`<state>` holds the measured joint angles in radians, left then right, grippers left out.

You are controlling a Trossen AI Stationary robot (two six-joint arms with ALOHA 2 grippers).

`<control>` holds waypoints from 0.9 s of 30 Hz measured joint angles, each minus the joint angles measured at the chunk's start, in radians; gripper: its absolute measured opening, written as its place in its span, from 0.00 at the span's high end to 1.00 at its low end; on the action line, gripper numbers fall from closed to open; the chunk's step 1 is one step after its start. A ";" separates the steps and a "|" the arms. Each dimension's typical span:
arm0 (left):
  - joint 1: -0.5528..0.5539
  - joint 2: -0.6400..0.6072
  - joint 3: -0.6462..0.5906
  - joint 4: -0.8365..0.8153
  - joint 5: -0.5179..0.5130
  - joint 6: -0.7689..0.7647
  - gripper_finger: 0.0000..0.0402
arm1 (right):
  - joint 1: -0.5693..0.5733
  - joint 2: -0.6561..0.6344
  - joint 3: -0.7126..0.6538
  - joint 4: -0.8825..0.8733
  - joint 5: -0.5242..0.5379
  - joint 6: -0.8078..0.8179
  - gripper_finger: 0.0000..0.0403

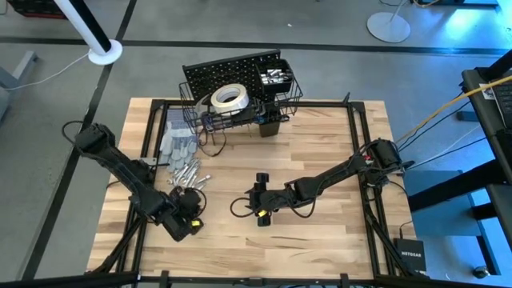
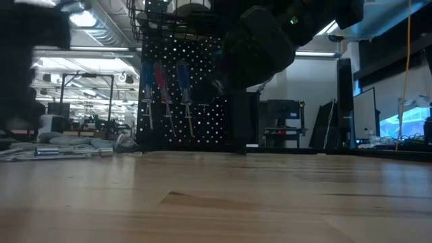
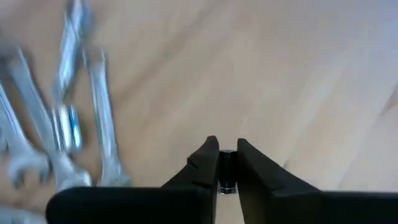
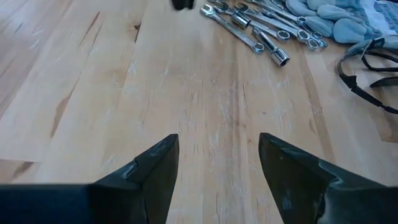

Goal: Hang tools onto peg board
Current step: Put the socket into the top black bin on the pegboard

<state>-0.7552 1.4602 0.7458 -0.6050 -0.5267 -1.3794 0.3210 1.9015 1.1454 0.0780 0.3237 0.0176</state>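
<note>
The black peg board stands upright at the table's far side, with a white tape roll in its wire basket and screwdrivers hanging on its face. Silver wrenches lie in a loose pile on the table at the left, also seen in the right wrist view. My left gripper is just on the near side of that pile, shut on a small dark and silver metal piece. My right gripper stands open over bare wood at the table's middle. My left gripper pinches the small metal piece between its two fingers; the piece's dark part shows above and its shiny end below. The fingers slant down at the table. The piece is clear of the table.
Grey gloves lie on the far side of the wrench pile. Black-framed safety glasses lie on the table near the peg board's foot. A black cup and a second basket with metal parts hang on the board. Bare wood stretches to the right.
</note>
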 joint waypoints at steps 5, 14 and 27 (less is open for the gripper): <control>-0.007 -0.110 0.013 0.052 -0.199 0.080 0.94 | 0.000 -0.005 0.000 0.000 -0.006 -0.016 0.44; 0.014 -0.258 0.013 0.259 -0.495 0.391 0.94 | 0.033 -0.054 0.000 0.231 0.107 -0.213 0.44; 0.068 -0.442 0.013 0.705 -0.462 0.925 0.95 | -0.004 -0.060 0.002 0.734 0.130 -0.785 0.44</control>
<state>-0.6873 1.0186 0.7591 0.0999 -0.9888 -0.4541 0.3169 1.8412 1.1469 0.8120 0.4535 -0.7676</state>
